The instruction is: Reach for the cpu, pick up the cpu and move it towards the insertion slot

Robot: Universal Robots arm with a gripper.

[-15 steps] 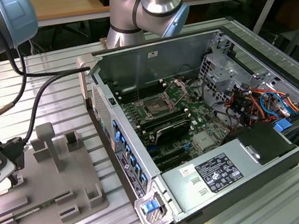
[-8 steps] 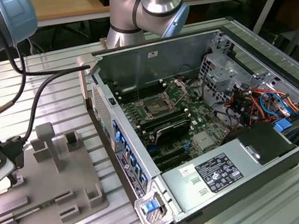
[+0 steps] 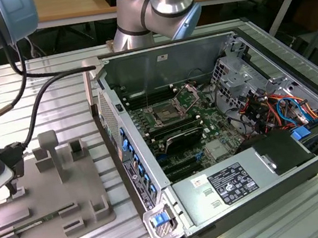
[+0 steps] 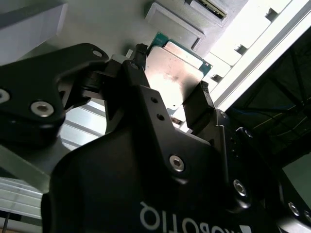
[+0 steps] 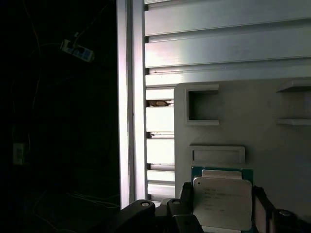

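**Exterior view:** the end effector sits low over the grey fixture plate at the exterior view's left. It is well apart from the insertion slot. The case wall stands between them, so a low carry would likely strike it.

**Second wrist view:** the fingers appear closed on opposite edges of the cpu. The hold is thin and on the edges only. A skewed grip could tilt or drop the chip.

**First wrist view:** the cpu lies square over the plate. Whether it is lifted cannot be told.

Glare on the cpu, surroundings seemingly underexposed.
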